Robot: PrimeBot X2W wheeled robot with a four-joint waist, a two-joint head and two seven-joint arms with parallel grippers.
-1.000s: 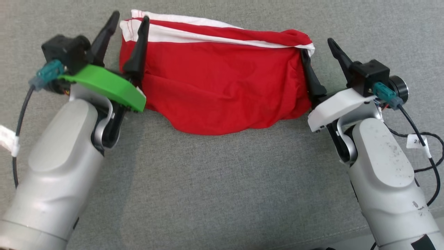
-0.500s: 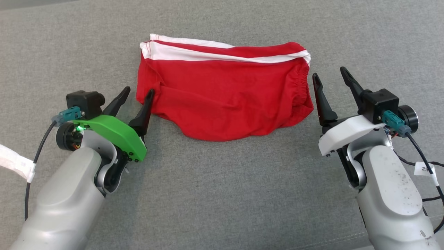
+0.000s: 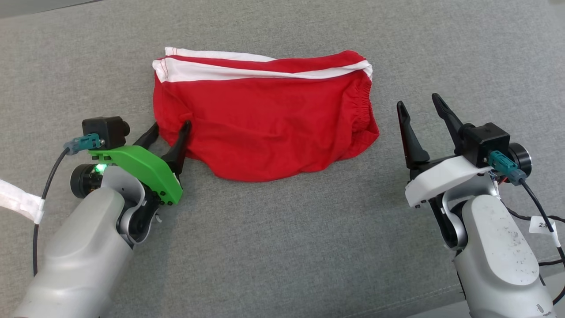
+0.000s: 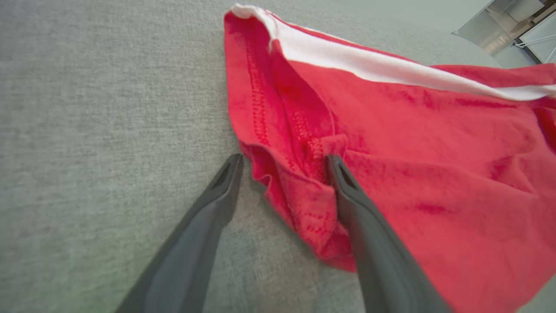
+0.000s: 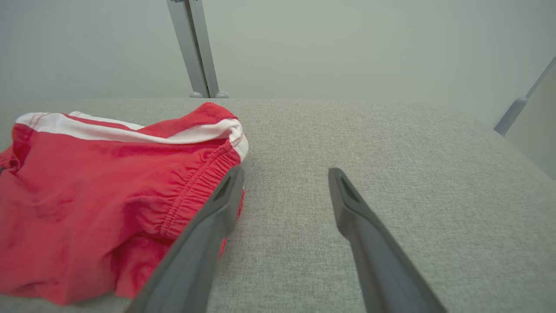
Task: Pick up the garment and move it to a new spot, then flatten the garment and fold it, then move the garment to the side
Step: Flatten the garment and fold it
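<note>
While the left claw (image 3: 171, 125) is standing wide open with nothing gripped, its two fingers are straddling the near-left corner of the garment (image 3: 265, 119). One finger is hanging over the cloth and the other over bare bench (image 3: 282, 247). Meanwhile the right claw (image 3: 417, 100) is gaping just as wide, also holding nothing, and sitting just beside the garment's right end with a sliver of grey bench between them. So the garment is lying between the two claws and a bit further out, long axis running left to right. It's looking like a rumpled red folded band, with white stripes running along the far edge and gathered stitching showing at the right end.
</note>
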